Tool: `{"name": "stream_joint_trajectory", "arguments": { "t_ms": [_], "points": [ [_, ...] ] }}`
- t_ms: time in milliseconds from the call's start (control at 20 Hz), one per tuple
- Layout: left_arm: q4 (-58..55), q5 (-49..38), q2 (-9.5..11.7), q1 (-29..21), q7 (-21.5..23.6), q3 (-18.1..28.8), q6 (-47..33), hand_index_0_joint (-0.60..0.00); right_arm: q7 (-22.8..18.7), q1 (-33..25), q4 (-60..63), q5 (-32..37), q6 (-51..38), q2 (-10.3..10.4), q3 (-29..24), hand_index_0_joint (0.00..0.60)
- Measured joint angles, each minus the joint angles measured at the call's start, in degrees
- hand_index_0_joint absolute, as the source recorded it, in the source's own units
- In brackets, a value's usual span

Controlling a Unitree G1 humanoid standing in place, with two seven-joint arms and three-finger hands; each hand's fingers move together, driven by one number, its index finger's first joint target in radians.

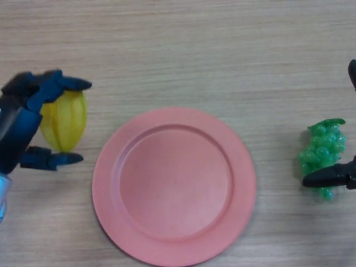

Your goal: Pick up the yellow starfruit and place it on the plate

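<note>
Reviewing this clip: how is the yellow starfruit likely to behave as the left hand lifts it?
The starfruit looks smooth and glossy, so it may slip between the left hand's fingers. Its lengthwise ridges should give some purchase and probably keep it from rolling freely. It appears rigid and holds its shape, so it likely won't sag.

No text, label, brand, number or sign can be read on anything here.

surface: wooden table (178, 50) | on it: pink plate (111, 211), green grapes (324, 149) | in the left hand: starfruit
</note>
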Motion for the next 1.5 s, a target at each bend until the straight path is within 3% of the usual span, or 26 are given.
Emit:
{"name": "stream_joint_trajectory", "arguments": {
  "t_ms": [150,250,400,450,500,550,600,650,700,850,900,1000,1050,1100,1150,1250,1350,1500],
  "points": [
    [-5.21,-1.17,-4.73,2.59,-6.36,-5.12,0.78,-0.6,-0.21,-0.11,0.0,0.02,0.01,0.0,0.07,0.0],
    [-6.14,-1.18,-6.72,4.27,-12.59,-8.44,2.49,-0.6,-0.25,-0.27,-0.01,0.03,0.02,0.0,0.06,0.0],
    [-6.45,-1.34,-7.78,6.72,-19.41,-10.12,8.86,-0.6,-0.34,-0.28,-0.03,0.03,0.09,0.0,0.0,0.0],
    [-6.78,-2.43,-8.87,6.56,-19.46,-10.01,17.71,-0.55,-0.35,-0.3,-0.04,0.03,0.13,0.0,0.01,0.0],
    [-6.43,-2.86,-8.56,6.43,-19.38,-9.66,18.94,-0.45,-0.39,-0.3,-0.04,0.03,0.13,0.0,0.0,0.0],
    [-6.43,-2.89,-8.47,6.2,-18.7,-9.49,18.92,-0.3,-0.67,-0.29,-0.03,0.03,0.13,0.0,-0.02,0.0],
    [-6.25,-2.9,-8.49,6.04,-17.9,-9.55,18.68,-0.2,-0.69,-0.29,-0.03,0.03,0.13,0.0,0.0,0.0],
    [-4.9,-2.89,-8.48,5.83,-16.51,-9.55,17.43,-0.057,-0.69,-0.18,-0.03,0.03,0.13,0.0,-0.01,0.0],
    [-4.09,-2.88,-8.48,5.92,-15.93,-9.57,16.98,0.0,-0.72,0.11,-0.03,0.03,0.13,0.0,-0.02,0.0],
    [-3.84,-2.87,-8.42,6.45,-15.05,-9.54,16.38,0.0,-0.83,0.64,0.0,0.02,0.13,0.01,-0.04,0.0],
    [-3.73,-2.86,-8.42,6.28,-12.48,-9.49,15.11,0.0,-0.84,0.64,0.01,0.02,0.13,0.01,-0.04,0.0],
    [-3.71,-2.88,-8.23,4.2,-2.64,-7.47,9.3,0.0,-0.85,0.59,0.0,0.02,0.13,0.01,-0.03,0.0],
    [-5.36,-5.27,-6.92,2.48,0.77,-5.06,7.92,0.0,-0.86,0.5,-0.01,0.02,0.13,0.0,-0.04,0.0],
    [-7.2,-9.41,-5.87,2.07,0.9,-3.12,7.85,0.0,-0.86,0.46,-0.01,0.02,0.13,0.0,-0.04,0.0],
    [-9.61,-14.41,-5.52,2.17,1.01,0.11,7.71,0.0,-1.06,0.39,-0.01,0.01,0.13,0.0,-0.05,0.0],
    [-13.47,-28.53,-5.53,3.15,0.07,2.18,9.2,0.0,-1.28,-0.02,-0.02,0.01,0.13,0.0,0.03,0.0],
    [-16.42,-37.13,-5.53,4.54,-5.02,3.74,14.08,0.0,-1.28,-0.79,-0.04,0.0,0.13,0.0,0.15,0.0],
    [-19.41,-44.29,-6.33,6.4,-5.39,3.81,25.02,0.0,-1.28,-0.86,-0.09,-0.03,0.13,0.0,0.28,0.0]
  ]
}}
